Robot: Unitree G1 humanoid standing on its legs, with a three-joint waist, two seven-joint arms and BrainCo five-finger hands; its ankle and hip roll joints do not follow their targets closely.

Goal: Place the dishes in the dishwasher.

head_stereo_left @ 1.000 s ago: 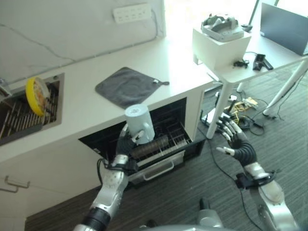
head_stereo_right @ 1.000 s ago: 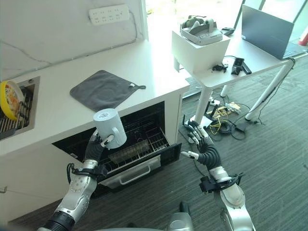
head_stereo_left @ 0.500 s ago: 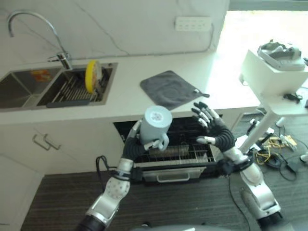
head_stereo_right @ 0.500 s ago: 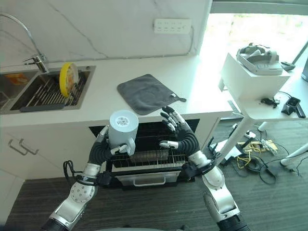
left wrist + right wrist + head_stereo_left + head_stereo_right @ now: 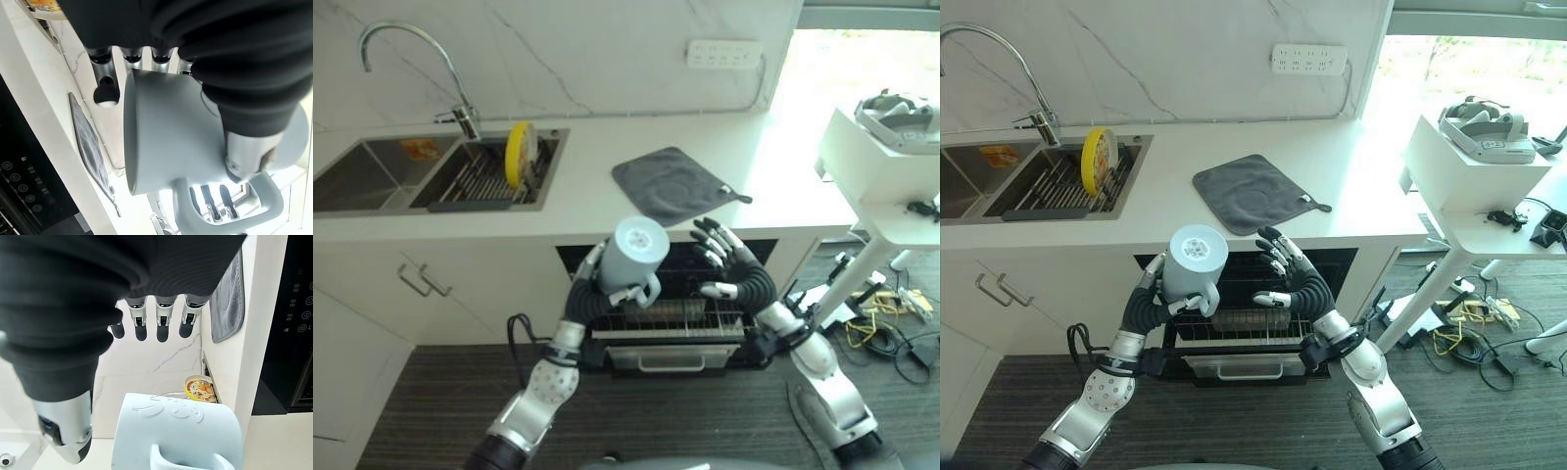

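Mug: pale grey mug (image 5: 636,257) held upside down, base up, handle toward the robot, above the pulled-out dishwasher rack (image 5: 671,318).
Left hand: left hand (image 5: 595,286) wraps its fingers round the mug's side.
Right hand: right hand (image 5: 732,269) just beside the mug, fingers spread and straight, holding nothing.
Room: open rack straight below; counter edge (image 5: 509,227) close behind.
Rack contents: hard to tell, probably mostly free.
Sink: yellow plate (image 5: 518,153) stands in the sink rack (image 5: 470,181), well apart.

No words, numbers or signs can be read. The dishwasher's black control strip (image 5: 299,284) carries small white symbols, too small to make out.
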